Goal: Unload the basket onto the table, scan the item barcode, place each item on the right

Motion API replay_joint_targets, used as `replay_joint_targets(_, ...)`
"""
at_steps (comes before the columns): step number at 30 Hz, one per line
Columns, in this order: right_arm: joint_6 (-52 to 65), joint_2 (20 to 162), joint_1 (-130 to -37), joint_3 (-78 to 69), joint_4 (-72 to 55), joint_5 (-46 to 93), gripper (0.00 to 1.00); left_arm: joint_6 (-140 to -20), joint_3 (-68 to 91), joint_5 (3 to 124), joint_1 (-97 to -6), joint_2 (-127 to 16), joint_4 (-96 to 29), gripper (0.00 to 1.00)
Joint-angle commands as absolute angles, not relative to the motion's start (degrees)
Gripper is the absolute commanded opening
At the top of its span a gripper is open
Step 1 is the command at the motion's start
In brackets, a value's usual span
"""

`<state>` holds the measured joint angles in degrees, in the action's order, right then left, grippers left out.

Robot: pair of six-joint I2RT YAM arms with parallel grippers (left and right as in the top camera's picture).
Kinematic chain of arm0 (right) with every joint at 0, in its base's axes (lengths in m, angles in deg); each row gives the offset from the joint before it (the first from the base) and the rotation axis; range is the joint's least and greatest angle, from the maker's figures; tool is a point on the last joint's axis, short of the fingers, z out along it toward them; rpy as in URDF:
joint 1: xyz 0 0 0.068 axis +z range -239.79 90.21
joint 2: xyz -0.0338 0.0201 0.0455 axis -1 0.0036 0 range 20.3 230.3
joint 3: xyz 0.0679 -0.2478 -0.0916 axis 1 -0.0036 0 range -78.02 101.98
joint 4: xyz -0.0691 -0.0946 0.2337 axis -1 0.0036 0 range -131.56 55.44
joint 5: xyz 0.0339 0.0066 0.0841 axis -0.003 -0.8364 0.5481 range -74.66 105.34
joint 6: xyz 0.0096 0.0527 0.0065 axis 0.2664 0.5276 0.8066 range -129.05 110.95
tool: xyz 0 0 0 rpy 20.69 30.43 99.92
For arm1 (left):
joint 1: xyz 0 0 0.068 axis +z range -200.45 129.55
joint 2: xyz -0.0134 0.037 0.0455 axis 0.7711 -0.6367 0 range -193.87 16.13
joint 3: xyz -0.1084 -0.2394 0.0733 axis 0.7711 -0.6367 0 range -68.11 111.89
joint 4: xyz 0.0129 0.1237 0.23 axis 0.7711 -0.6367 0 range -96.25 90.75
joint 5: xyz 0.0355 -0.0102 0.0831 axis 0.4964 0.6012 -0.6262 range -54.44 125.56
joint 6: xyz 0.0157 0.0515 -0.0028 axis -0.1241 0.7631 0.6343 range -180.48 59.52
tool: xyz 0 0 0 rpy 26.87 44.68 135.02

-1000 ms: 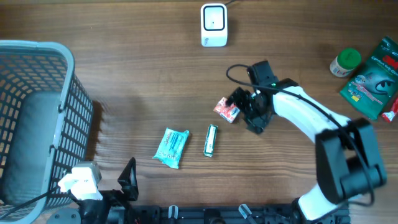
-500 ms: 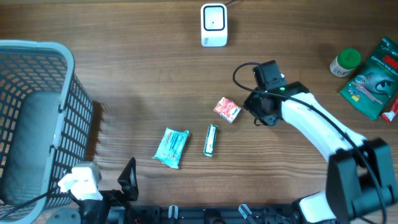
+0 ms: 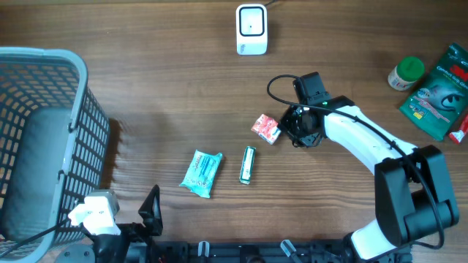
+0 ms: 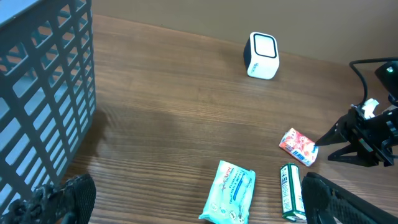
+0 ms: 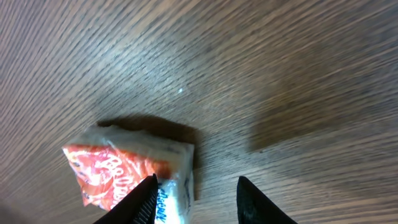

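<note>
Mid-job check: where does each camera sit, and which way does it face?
Overhead: above the table, facing down; left arm and right arm show.
Left wrist: low beside the basket, facing the scanner; own fingers in bottom corners.
Right wrist: close above the table, facing down; own fingertips at bottom.
Shared: all three show the red packet.

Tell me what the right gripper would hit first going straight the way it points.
Most likely the red packet: its white end lies just ahead of the right gripper, by one fingertip; the other fingertip faces bare table. Depth is unclear, so contact may already be made.
</note>
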<state>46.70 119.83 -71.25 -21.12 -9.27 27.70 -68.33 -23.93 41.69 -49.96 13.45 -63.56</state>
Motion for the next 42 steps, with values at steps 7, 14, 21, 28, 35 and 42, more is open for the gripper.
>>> replay_joint_targets(7, 43.6, 120.3, -70.9, -21.4, -10.9, 29.9, 0.48, -68.7, -24.0, 42.6, -49.6, 13.8, -63.4, 1.0)
replay_joint_targets(14, 43.6, 120.4, -70.9, -24.4, -13.4, 29.2, 0.49, -68.6, -24.0, 42.6, -49.6, 13.8, -63.4, 1.0)
replay_joint_targets(21, 43.6, 123.7, -70.1, -24.9, -18.1, 32.0, 0.41, -68.6, -24.0, 42.6, -49.6, 13.8, -63.4, 1.0)
replay_joint_targets(28, 45.6, 127.9, -68.6, -25.0, -18.4, 28.7, 0.06, -68.6, -24.0, 42.6, -49.6, 13.8, -63.4, 1.0)
replay_joint_targets(35, 44.6, 124.1, -70.1, -23.3, -12.1, 29.8, 0.04, -68.6, -24.0, 42.6, -49.6, 13.8, -63.4, 1.0)
replay_joint_targets(42, 25.9, 113.5, -78.2, -21.6, 6.2, 65.2, 0.11, -68.6, -24.0, 42.6, -49.6, 13.8, -63.4, 1.0)
